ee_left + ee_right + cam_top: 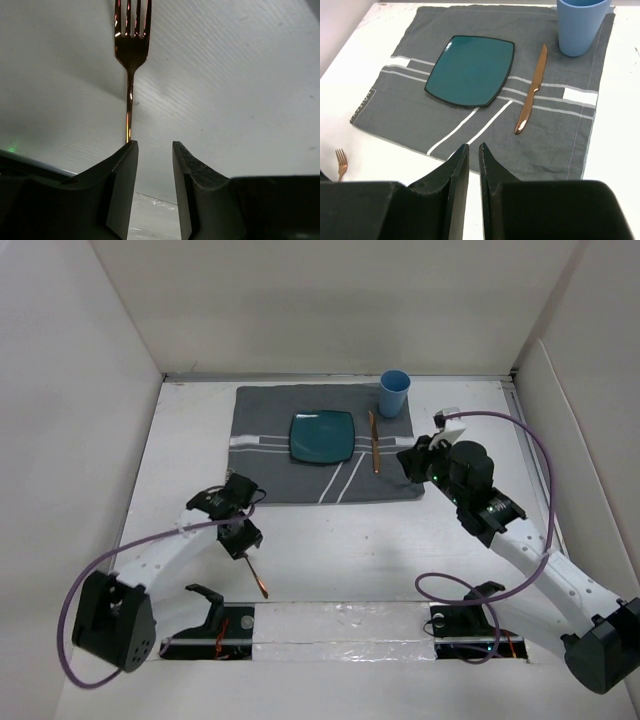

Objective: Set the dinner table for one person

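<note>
A copper fork [255, 575] lies on the white dinner table [340, 550], near the front left. My left gripper [243, 543] hangs over it. In the left wrist view the fork [131, 50] points away, and its handle passes behind the left fingertip [127, 150]. That gripper [155, 143] is open, with only bare table in the gap. The teal plate [322, 436], copper knife [374, 440] and blue cup [394, 392] sit on the grey striped placemat [270, 475]. My right gripper [407, 458] hovers at the mat's right edge. Its jaws [474, 146] stand a narrow slit apart, holding nothing.
White walls close in the table on the left, back and right. A clear taped strip [330, 625] runs along the front edge between the arm bases. Purple cables [540, 455] loop beside both arms.
</note>
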You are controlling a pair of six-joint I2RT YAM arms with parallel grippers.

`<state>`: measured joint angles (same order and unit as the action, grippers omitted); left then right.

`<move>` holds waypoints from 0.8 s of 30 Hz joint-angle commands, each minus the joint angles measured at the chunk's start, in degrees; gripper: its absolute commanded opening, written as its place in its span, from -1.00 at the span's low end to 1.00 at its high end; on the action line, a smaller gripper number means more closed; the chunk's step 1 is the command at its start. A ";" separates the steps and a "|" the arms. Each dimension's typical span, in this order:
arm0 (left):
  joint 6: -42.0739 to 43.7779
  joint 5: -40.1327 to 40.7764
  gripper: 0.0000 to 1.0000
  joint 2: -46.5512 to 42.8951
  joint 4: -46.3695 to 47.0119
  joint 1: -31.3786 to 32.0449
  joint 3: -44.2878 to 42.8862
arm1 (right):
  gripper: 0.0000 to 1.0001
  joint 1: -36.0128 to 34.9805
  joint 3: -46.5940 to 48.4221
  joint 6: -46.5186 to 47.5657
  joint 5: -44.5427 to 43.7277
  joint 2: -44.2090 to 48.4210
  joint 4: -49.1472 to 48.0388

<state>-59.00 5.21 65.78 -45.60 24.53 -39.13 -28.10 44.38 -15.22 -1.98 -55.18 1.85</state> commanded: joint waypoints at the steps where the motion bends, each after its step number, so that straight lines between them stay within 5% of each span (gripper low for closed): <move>1: -5.94 -0.64 -0.39 -8.37 -0.72 0.25 2.13 | -0.61 0.32 0.00 -0.24 1.54 0.25 -2.72; 6: -6.48 0.23 -0.45 -12.44 -0.10 0.25 2.84 | -0.61 0.32 0.09 -0.25 3.30 0.94 -2.46; 8: -1.75 4.86 -0.47 -10.16 1.04 0.25 -3.01 | -0.62 0.32 -0.34 -0.25 3.12 1.30 -2.72; 12: 6.08 10.16 -0.48 -13.12 2.88 0.25 -15.07 | -1.00 -2.21 -0.27 0.36 8.04 -2.28 -5.88; 15: 13.54 13.85 -0.48 -20.32 8.58 0.25 -19.48 | -1.00 -10.70 1.31 2.56 4.91 -5.19 -7.12; 19: 21.28 15.00 -0.89 -27.89 17.72 0.25 -18.79 | -1.00 -22.24 4.03 4.15 -1.97 -10.55 -9.66; 21: 24.73 15.62 -0.98 -30.80 18.97 0.25 -17.64 | -0.90 -28.57 5.37 2.83 -4.70 -15.84 -10.46; 24: 29.44 18.17 -0.94 -33.25 19.50 0.25 -17.38 | -0.43 -36.13 9.22 0.64 -11.19 -25.74 -11.69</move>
<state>-38.15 20.21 32.47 -29.02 24.67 -57.65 -58.72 49.36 -13.80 -5.72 -74.74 -4.67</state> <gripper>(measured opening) 0.023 0.245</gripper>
